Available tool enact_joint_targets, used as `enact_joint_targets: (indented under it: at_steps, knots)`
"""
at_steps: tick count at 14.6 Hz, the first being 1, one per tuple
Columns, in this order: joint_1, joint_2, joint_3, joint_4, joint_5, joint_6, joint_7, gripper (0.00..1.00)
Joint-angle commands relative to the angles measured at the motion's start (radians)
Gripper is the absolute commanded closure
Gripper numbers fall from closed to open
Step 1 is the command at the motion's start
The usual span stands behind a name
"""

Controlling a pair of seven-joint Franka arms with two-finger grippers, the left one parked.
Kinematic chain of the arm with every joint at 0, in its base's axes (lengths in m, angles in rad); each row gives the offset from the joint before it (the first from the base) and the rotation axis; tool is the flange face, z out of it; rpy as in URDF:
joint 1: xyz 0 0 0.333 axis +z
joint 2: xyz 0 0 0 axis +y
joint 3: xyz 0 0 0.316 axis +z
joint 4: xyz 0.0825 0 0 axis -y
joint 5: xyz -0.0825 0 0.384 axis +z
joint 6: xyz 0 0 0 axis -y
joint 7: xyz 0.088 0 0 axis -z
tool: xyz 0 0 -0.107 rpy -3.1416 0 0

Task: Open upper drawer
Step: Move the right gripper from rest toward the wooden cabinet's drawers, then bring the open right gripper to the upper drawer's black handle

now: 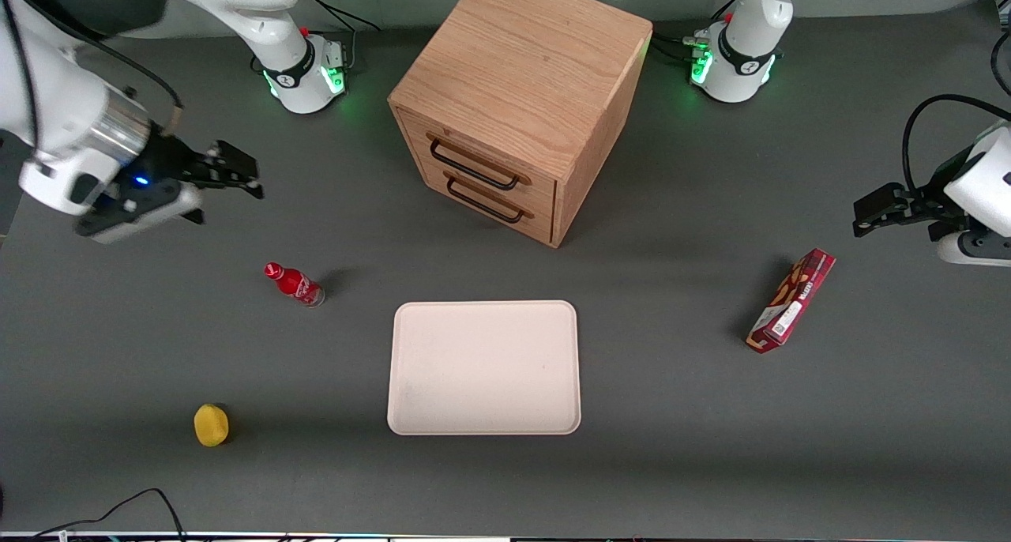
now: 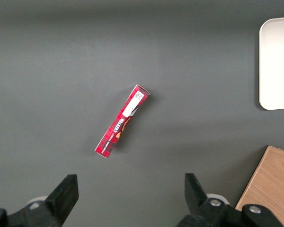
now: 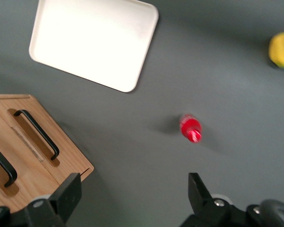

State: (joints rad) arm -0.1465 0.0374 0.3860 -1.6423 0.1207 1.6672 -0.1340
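The upper drawer (image 1: 462,148) is the higher of two in the oak cabinet (image 1: 525,60) and sits shut, flush with the cabinet's front. Its thin black bar handle (image 1: 476,164) runs across the front, just above the lower drawer's matching handle (image 1: 486,201). My right gripper (image 1: 237,171) hangs open above the table toward the working arm's end, well apart from the cabinet, with nothing between its fingers. In the right wrist view the gripper (image 3: 134,187) is spread wide over bare table, and the upper drawer's handle (image 3: 3,166) shows beside the lower one (image 3: 38,135).
A cream tray (image 1: 483,423) lies nearer the front camera than the cabinet. A red bottle (image 1: 295,284) stands below the gripper's area, and a yellow object (image 1: 211,425) lies closer to the table's front edge. A red snack box (image 1: 791,300) lies toward the parked arm's end.
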Motion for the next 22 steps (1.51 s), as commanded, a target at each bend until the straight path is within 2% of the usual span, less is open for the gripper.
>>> enact_joint_targets:
  at_steps: [1, 2, 4, 7, 8, 13, 16, 22]
  knots:
    - [0.095, 0.139, 0.043, 0.127, -0.143, -0.012, -0.018, 0.00]
    - [0.134, 0.166, 0.044, 0.142, -0.180, -0.012, -0.018, 0.00]
    - [0.160, 0.212, 0.044, 0.176, -0.184, -0.012, -0.038, 0.00]
    - [0.163, 0.272, 0.066, 0.199, -0.177, 0.014, -0.276, 0.00]
    - [0.165, 0.285, 0.068, 0.202, -0.174, 0.046, -0.304, 0.00]
    - [0.222, 0.315, 0.074, 0.199, -0.133, 0.072, -0.315, 0.00]
    - [0.261, 0.314, 0.079, 0.194, -0.133, 0.065, -0.317, 0.00]
    - [0.262, 0.314, 0.116, 0.153, -0.133, 0.029, -0.317, 0.00]
